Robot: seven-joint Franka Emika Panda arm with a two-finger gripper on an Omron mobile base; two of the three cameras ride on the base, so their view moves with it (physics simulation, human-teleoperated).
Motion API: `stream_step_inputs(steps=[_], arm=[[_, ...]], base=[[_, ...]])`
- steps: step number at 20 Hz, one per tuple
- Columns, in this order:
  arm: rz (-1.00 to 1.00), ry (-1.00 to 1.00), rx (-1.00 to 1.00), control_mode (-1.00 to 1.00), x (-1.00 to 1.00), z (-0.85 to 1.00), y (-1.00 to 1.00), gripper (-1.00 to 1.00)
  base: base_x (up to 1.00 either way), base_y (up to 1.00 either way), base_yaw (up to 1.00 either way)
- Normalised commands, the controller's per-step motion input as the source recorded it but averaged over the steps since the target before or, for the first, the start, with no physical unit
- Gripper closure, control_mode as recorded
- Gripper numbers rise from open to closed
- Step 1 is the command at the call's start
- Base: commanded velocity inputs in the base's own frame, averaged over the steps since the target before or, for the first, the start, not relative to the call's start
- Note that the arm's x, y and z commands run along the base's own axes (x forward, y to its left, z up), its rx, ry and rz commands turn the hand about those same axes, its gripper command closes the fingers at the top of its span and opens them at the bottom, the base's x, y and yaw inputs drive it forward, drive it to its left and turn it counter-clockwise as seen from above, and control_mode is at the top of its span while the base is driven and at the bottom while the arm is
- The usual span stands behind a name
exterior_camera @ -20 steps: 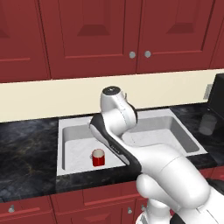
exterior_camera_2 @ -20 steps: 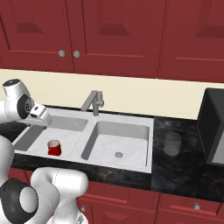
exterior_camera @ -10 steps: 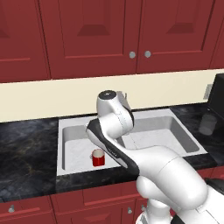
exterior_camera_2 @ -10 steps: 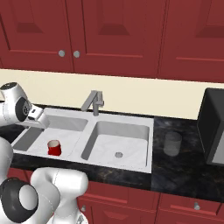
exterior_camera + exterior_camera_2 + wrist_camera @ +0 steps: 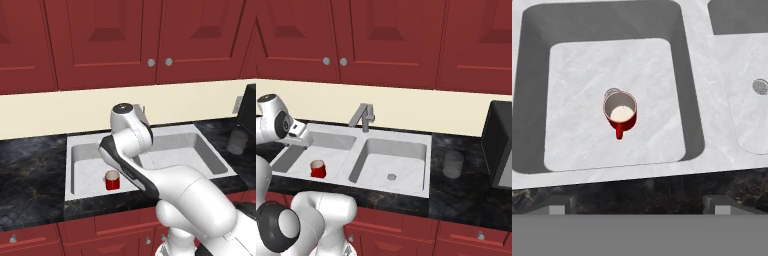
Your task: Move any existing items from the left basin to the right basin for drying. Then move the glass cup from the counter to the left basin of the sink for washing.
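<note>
Down in the left basin sits one red cup, upright, right by the drain. One glass cup stands on the counter, right of the right basin. Gripper's above the sink with fingers spread apart, holding nothing.

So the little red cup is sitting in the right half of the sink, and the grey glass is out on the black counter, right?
Not quite. The red cup stands in the left half of the sink, beside its drain, as the hand view shows; the right half holds nothing but its own drain. The grey glass is indeed out on the black counter, to the right of the sink.
</note>
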Motion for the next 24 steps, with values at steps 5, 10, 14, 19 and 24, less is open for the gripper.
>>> stream_step_inputs(steps=[5,10,14,19,24], arm=[[0.0,0.0,0.0,-1.0,0.05,0.0,0.0,-1.0],[0.0,0.02,0.0,-1.0,0.14,0.0,0.01,-1.0],[0.0,0.07,0.0,-1.0,0.3,-0.03,0.2,-1.0],[0.0,0.09,0.0,-1.0,0.3,-0.07,0.23,-1.0],[0.0,0.09,0.0,-1.0,0.26,-0.14,0.18,-1.0]], base=[[0.0,0.0,0.0],[0.0,0.0,0.0],[0.0,0.0,0.0],[0.0,0.0,0.0],[0.0,0.0,0.0]])
